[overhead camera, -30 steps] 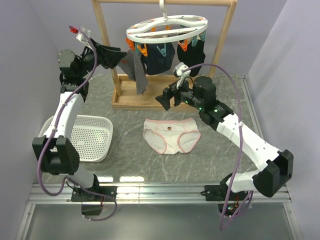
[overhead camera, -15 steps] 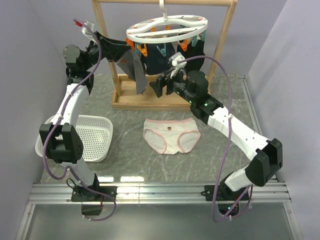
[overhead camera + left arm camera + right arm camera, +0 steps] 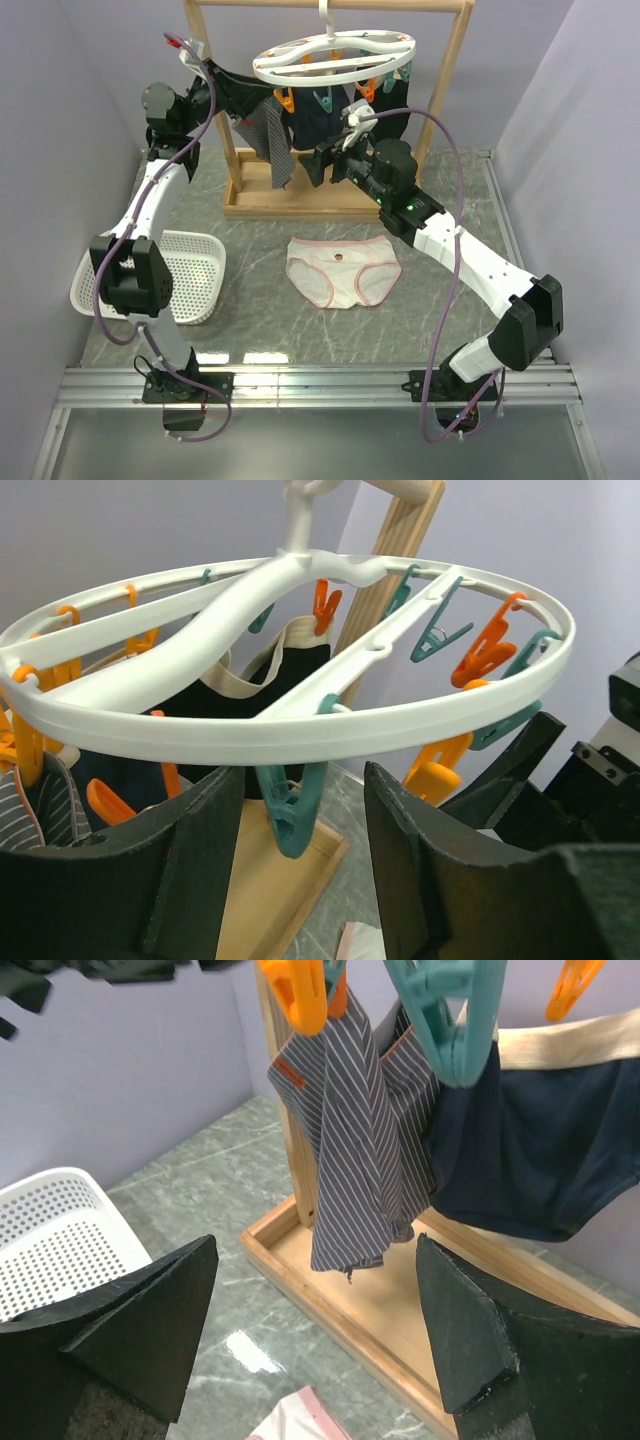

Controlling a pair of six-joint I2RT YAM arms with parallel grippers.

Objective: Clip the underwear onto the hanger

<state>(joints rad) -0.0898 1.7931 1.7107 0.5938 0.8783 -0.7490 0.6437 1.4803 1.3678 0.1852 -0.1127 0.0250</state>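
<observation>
The white basket (image 3: 212,252) sat at the table's (image 3: 250,325) left edge, beside my left arm's lower links. Above it my left gripper (image 3: 245,95) was raised to the left rim of the hanger (image 3: 335,55). From the wrist its fingers (image 3: 190,860) stood apart just under the white ring, with a teal clip (image 3: 290,815) hanging in the gap and nothing clamped. Whether a finger brushed the ring I could not tell from above. The hanger hung by its hook from the top bar of the wooden rack (image 3: 455,80), between the two posts, with a grey striped cloth (image 3: 360,1150) and dark garments (image 3: 520,1150) pegged below it. My right gripper (image 3: 315,170) was level with those garments' lower edges, above the rack's base tray. Its fingers (image 3: 150,1310) were spread wide and held nothing. The underwear (image 3: 343,270) lay flat on the table in front of the base tray, well apart from both grippers, with bare marble all round it.
</observation>
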